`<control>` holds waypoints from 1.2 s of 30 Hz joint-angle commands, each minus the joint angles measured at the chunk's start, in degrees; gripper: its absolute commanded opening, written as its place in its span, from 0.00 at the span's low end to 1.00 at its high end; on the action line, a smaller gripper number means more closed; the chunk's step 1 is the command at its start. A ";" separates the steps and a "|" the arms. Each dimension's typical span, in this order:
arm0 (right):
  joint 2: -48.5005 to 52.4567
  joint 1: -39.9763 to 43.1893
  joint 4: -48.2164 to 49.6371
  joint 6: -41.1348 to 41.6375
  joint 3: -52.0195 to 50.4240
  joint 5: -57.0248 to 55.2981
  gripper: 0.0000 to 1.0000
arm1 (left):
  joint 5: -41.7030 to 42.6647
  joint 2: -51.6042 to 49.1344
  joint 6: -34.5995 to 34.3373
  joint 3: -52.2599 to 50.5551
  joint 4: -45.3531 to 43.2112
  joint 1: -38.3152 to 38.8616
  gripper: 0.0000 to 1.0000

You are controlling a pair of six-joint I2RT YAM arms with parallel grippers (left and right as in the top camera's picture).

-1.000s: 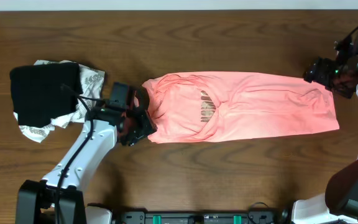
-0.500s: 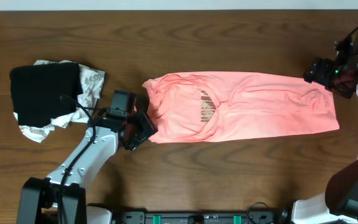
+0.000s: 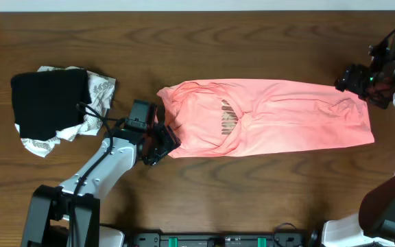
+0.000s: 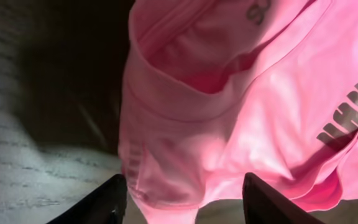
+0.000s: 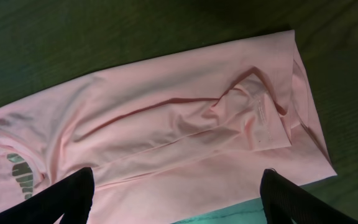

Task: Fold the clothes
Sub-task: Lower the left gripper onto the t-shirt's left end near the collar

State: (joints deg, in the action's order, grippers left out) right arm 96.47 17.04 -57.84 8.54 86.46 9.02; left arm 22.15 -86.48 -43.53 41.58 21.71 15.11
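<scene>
The salmon-pink T-shirt (image 3: 273, 118) lies as a long folded band across the table's middle, its gold lettering (image 3: 228, 116) left of centre. My left gripper (image 3: 162, 140) is open at the shirt's lower-left corner, by the collar end. In the left wrist view its fingers (image 4: 185, 202) straddle a pink fabric edge (image 4: 166, 186) without closing on it. My right gripper (image 3: 352, 77) hovers above the shirt's upper-right end. In the right wrist view its fingers (image 5: 176, 199) are spread wide above the shirt's hem end (image 5: 185, 130), holding nothing.
A black folded garment (image 3: 50, 101) lies on a white cloth with grey pattern (image 3: 98, 89) at the left, close behind my left arm. Bare brown wood table (image 3: 252, 192) surrounds the shirt.
My left gripper has moved right and slightly down, closing in on the shirt's lower-left corner. The right arm and the shirt have not moved.
</scene>
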 commanded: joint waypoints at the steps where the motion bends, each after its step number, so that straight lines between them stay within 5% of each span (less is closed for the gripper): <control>1: -0.50 0.24 -0.07 0.44 0.22 0.02 0.84 | -0.46 -0.48 0.20 -0.24 -0.09 0.09 0.59; 7: -0.50 0.24 -0.07 0.44 0.22 0.02 0.83 | -0.72 -2.47 0.61 -0.46 0.09 0.15 0.46; 15: -0.52 0.26 -0.07 0.44 0.22 0.02 0.83 | 1.22 -3.58 1.49 -1.29 0.35 0.07 0.08; 23: -0.50 0.26 -0.04 0.42 0.22 -0.22 0.83 | 10.27 -0.68 2.73 1.09 -0.24 0.07 0.06; 36: -0.50 0.26 -0.50 0.37 0.11 -1.79 0.84 | 10.25 0.83 2.49 1.75 -0.90 -4.48 0.06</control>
State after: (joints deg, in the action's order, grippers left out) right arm 96.47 17.04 -58.17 8.54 86.46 8.08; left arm 31.83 -86.24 -41.76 42.37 20.62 12.32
